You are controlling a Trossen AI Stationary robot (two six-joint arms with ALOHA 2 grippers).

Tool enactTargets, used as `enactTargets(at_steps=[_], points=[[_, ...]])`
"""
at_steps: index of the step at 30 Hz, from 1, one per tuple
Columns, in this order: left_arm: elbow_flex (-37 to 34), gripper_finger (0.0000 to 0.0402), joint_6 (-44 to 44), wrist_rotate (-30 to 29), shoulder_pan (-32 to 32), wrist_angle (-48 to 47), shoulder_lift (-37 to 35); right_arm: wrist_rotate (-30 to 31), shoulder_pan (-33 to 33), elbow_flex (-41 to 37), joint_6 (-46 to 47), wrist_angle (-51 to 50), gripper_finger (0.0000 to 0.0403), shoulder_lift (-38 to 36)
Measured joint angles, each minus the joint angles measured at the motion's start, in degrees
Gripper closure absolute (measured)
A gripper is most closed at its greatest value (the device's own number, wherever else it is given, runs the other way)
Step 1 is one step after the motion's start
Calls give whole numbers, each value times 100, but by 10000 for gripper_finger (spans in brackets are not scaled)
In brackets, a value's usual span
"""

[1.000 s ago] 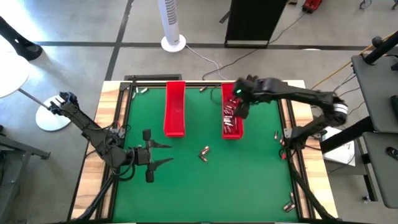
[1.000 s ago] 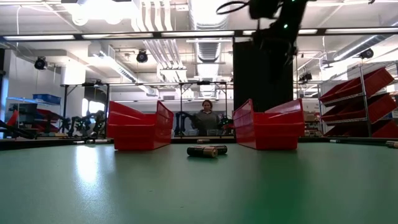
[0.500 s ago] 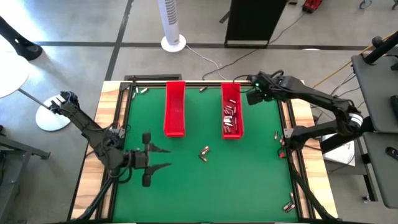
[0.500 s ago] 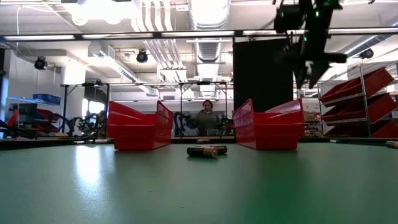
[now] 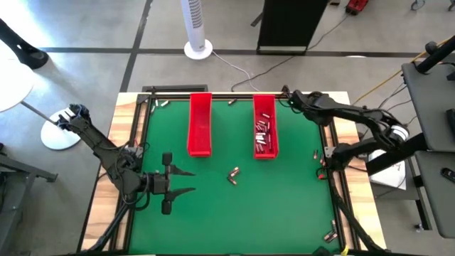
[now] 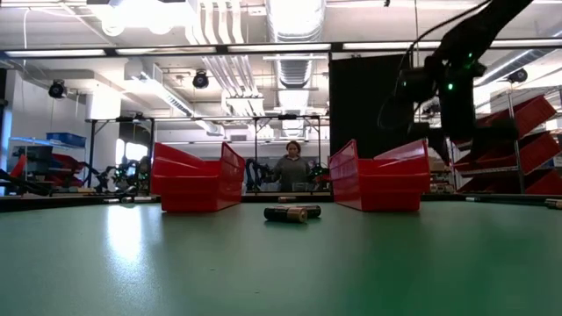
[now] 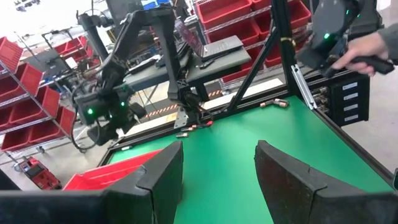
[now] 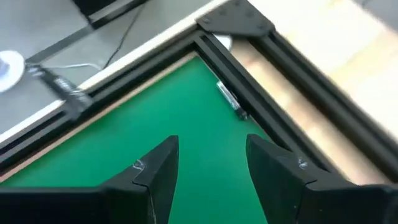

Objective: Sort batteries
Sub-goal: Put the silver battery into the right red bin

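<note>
Right gripper [image 5: 286, 94] hangs at the one o'clock corner of the green table mat [image 5: 213, 206], dark fingers [image 8: 152, 171] spread with nothing between them. Just ahead of it, one small silvery battery [image 8: 231, 104] lies against the black frame rail [image 8: 249, 93]. At its eight o'clock sits the right long red plastic tray [image 5: 264, 135], loaded with small silvery-grey cylindrical batteries [image 5: 262, 135]. Further toward nine o'clock stands the left red tray [image 5: 200, 124]. Two loose batteries [image 5: 233, 174] rest at mid-table. Down at eight o'clock the left gripper [image 5: 192, 178] waits, fingers apart, holding nothing.
</note>
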Motion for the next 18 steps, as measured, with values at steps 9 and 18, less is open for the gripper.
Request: enactTargets(at_steps=[9,18], points=[[0,222,49,0,-37,-157,0,-232,-433,-17,1786,36,181,1161],[-16,222,227,-55,-35,-161,0,-296,-819,-12,2285,657,168,1782]])
